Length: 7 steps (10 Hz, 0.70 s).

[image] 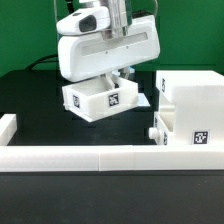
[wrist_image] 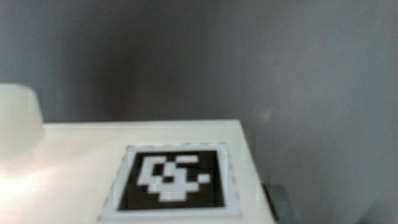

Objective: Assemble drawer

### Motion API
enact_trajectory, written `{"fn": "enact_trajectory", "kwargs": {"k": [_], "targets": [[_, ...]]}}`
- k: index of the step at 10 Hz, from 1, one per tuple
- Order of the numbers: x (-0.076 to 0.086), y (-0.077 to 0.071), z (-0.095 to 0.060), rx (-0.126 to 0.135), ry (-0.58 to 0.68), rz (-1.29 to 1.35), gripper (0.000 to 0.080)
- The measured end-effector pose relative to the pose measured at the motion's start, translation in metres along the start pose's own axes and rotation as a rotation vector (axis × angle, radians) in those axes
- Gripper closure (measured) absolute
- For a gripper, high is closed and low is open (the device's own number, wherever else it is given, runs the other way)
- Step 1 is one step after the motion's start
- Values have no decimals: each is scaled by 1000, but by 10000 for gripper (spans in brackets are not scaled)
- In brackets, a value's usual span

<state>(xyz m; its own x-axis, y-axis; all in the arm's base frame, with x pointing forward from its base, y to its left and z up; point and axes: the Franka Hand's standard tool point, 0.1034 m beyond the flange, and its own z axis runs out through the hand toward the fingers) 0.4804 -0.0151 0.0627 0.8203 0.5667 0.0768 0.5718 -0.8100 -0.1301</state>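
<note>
My gripper is shut on a small white tray and holds it tilted a little above the black table, left of centre in the exterior view. The tray's front carries a black-and-white tag. The large box-shaped shell stands at the exterior view's right, with a tag low on its front. A second small white piece sits against the shell's lower left corner. The wrist view is blurred and shows a white tray face with a tag at its lower left. My fingers do not show clearly there.
A low white border rail runs along the front, with a short rail block at the exterior view's left. A thin flat white piece lies on the table behind the held tray.
</note>
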Motion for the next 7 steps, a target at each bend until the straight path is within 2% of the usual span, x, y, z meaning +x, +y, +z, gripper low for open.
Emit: {"fn": "enact_trajectory", "kwargs": {"k": [3, 4, 7], "targets": [[2, 3, -1, 3, -12, -249, 755], [6, 7, -4, -9, -14, -378, 755], [5, 8, -3, -3, -24, -567, 755]]}}
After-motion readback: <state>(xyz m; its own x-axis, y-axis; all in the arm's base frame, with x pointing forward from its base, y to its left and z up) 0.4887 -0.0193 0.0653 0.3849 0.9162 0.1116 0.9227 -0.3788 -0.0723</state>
